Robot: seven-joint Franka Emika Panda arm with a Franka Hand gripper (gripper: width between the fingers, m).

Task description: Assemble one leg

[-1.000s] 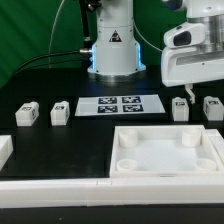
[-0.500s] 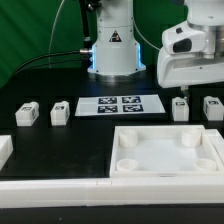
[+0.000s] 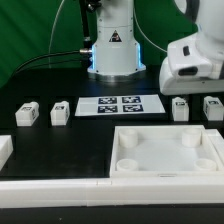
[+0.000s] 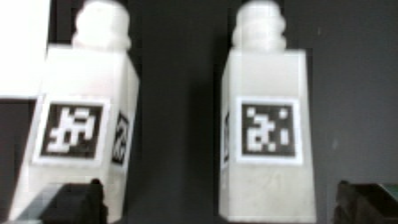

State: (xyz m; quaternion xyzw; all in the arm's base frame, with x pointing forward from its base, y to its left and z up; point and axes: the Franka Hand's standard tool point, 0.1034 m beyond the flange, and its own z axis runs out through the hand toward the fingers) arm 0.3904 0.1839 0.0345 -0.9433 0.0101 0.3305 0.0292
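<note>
Several white legs with square tags lie on the black table. Two are at the exterior view's left (image 3: pixel 27 114) (image 3: pixel 60 112), and two are at its right (image 3: pixel 181 108) (image 3: pixel 212 107). My gripper (image 3: pixel 192 92) hangs low just over the right pair. In the wrist view both of these legs lie side by side, tags up. My gripper (image 4: pixel 221 204) is open, with its dark fingertips (image 4: pixel 79 202) straddling one leg (image 4: pixel 270 125). The other leg (image 4: pixel 80 115) lies beside it, partly under one fingertip. Nothing is held.
The marker board (image 3: pixel 120 104) lies in the middle of the table before the arm's base. A large white square tray-like piece with round corner holes (image 3: pixel 205 150) sits at the front right. A white strip (image 3: pixel 50 186) runs along the front edge.
The gripper has moved slightly to the exterior view's left, still just over the right pair of legs. The legs have not moved.
</note>
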